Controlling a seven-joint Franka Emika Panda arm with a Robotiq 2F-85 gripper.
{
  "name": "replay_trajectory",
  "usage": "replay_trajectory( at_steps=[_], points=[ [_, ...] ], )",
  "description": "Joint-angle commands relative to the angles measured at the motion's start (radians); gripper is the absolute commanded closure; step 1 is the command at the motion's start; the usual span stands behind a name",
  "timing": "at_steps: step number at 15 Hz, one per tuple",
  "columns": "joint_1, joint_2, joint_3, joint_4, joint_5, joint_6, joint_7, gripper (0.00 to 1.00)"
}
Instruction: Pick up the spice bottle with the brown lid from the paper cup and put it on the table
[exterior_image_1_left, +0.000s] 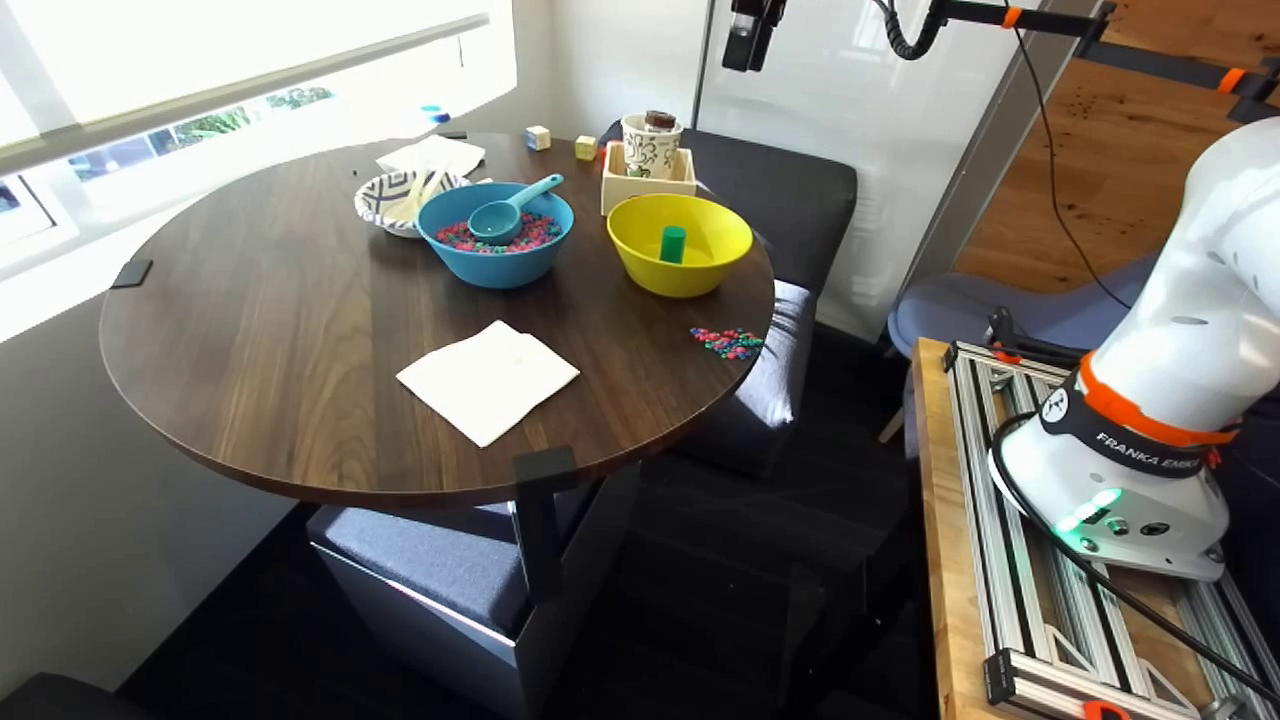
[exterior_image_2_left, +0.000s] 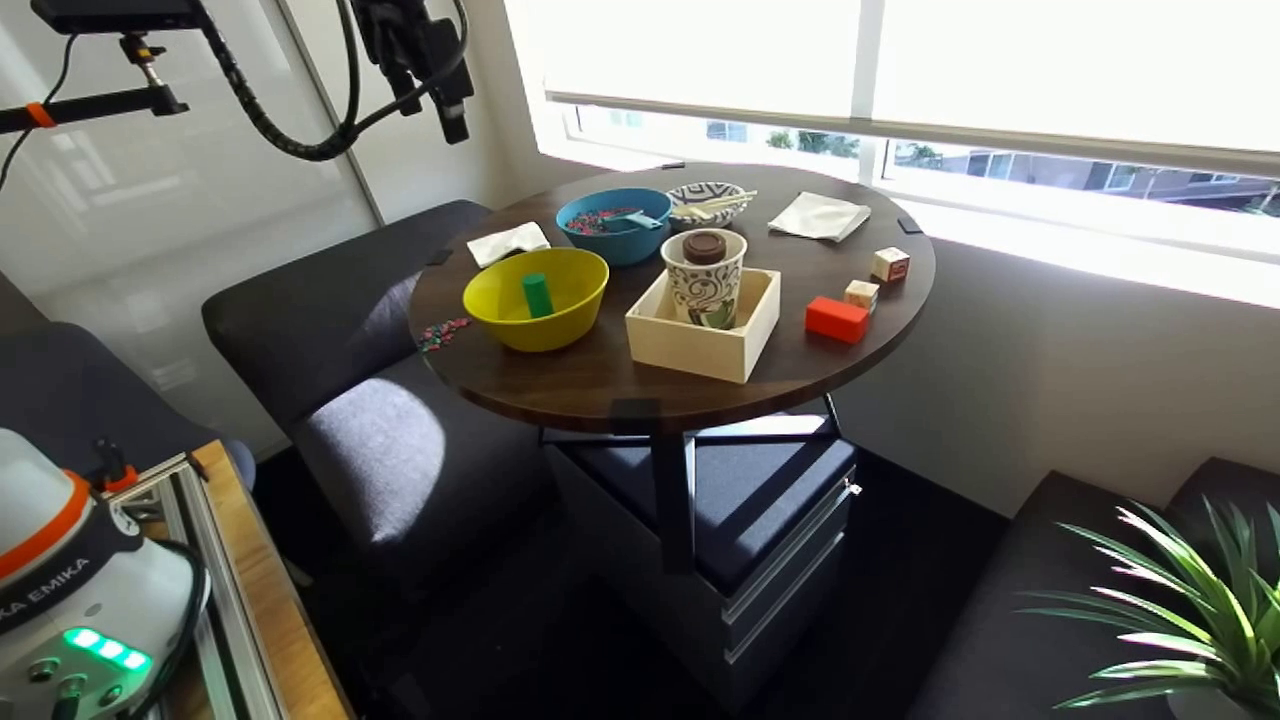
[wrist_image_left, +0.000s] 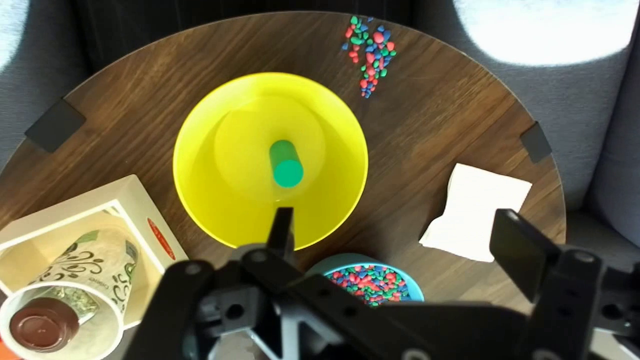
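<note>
The spice bottle's brown lid (exterior_image_1_left: 659, 121) (exterior_image_2_left: 705, 246) shows in both exterior views above the rim of the patterned paper cup (exterior_image_1_left: 652, 156) (exterior_image_2_left: 704, 292). The bottle stands inside the cup, its body mostly hidden. The cup is in a pale wooden box on the dark round table (exterior_image_1_left: 270, 320) (exterior_image_2_left: 560, 400). In the wrist view the lid (wrist_image_left: 44, 324) and cup (wrist_image_left: 95, 272) are at the lower left. My gripper (wrist_image_left: 395, 215) is open and empty, its fingers wide apart. It hangs high above the table in an exterior view (exterior_image_2_left: 432, 118), away from the cup.
The wooden box (exterior_image_2_left: 690, 345) stands beside a yellow bowl (exterior_image_2_left: 535, 335) holding a green cylinder (exterior_image_2_left: 537, 295). A blue bowl (exterior_image_1_left: 500, 268) holds coloured pebbles and a scoop. A patterned bowl (exterior_image_2_left: 700, 208), napkins (exterior_image_1_left: 488, 380), a red block (exterior_image_2_left: 837, 319) and loose pebbles (exterior_image_1_left: 728, 343) lie around.
</note>
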Motion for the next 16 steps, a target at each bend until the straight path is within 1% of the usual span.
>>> replay_trajectory(
  at_steps=[1, 7, 8, 10, 13, 14, 16],
  points=[
    [-0.001, 0.0, 0.002, 0.001, 0.001, -0.003, -0.001, 0.0],
    [0.001, -0.012, 0.005, -0.003, 0.001, -0.002, -0.001, 0.0],
    [-0.009, 0.0, 0.014, -0.001, -0.005, 0.037, 0.046, 0.0],
    [-0.034, 0.07, 0.003, 0.057, -0.006, 0.092, 0.116, 0.0],
    [-0.088, 0.201, -0.008, 0.164, -0.072, 0.185, 0.214, 0.0],
    [-0.101, 0.244, -0.013, 0.2, -0.087, 0.195, 0.242, 0.0],
    [-0.122, 0.334, -0.036, 0.282, -0.102, 0.176, 0.254, 0.0]
  ],
)
